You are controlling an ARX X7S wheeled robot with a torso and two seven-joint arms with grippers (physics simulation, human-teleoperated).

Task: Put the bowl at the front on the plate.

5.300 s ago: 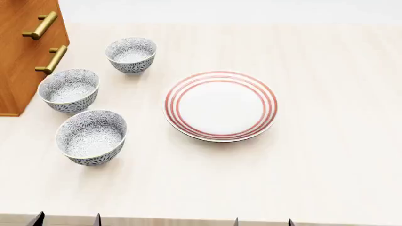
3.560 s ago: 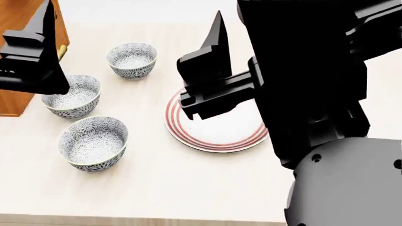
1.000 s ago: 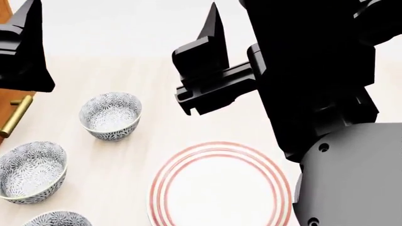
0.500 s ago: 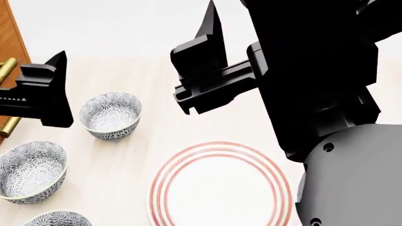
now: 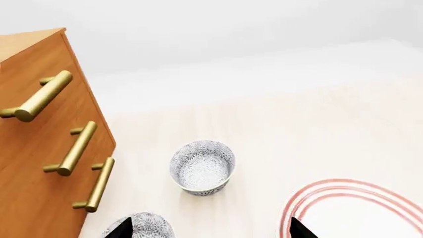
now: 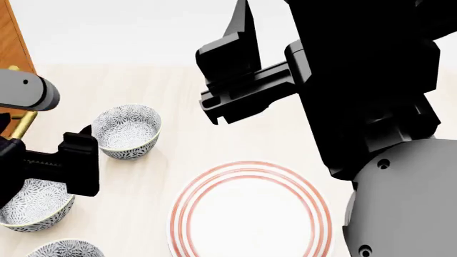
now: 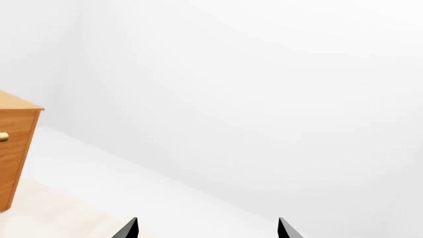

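The bowl at the front [image 6: 64,249] is cut by the head view's bottom left edge, patterned grey-blue. The middle bowl [image 6: 32,211] sits just beyond it and the far bowl [image 6: 127,130] further back. The white plate [image 6: 250,214] with red rings lies to their right. My left gripper [image 6: 71,166] hangs open above the middle bowl, beyond the front bowl. In the left wrist view its fingertips [image 5: 122,229] frame the far bowl [image 5: 201,167], with another bowl [image 5: 142,225] beside one tip and the plate [image 5: 357,206] beside the other. My right gripper [image 7: 207,230] is open and empty, raised high.
A wooden cabinet [image 5: 39,163] with brass handles [image 5: 76,148] stands at the table's left, close to the bowls. My right arm [image 6: 357,80] fills the right side of the head view above the plate, hiding the table behind it.
My left gripper has come down from the upper left towards the near side and now hangs over the middle bowl, still open. The right arm has barely moved. Bowls and plate are where they were.
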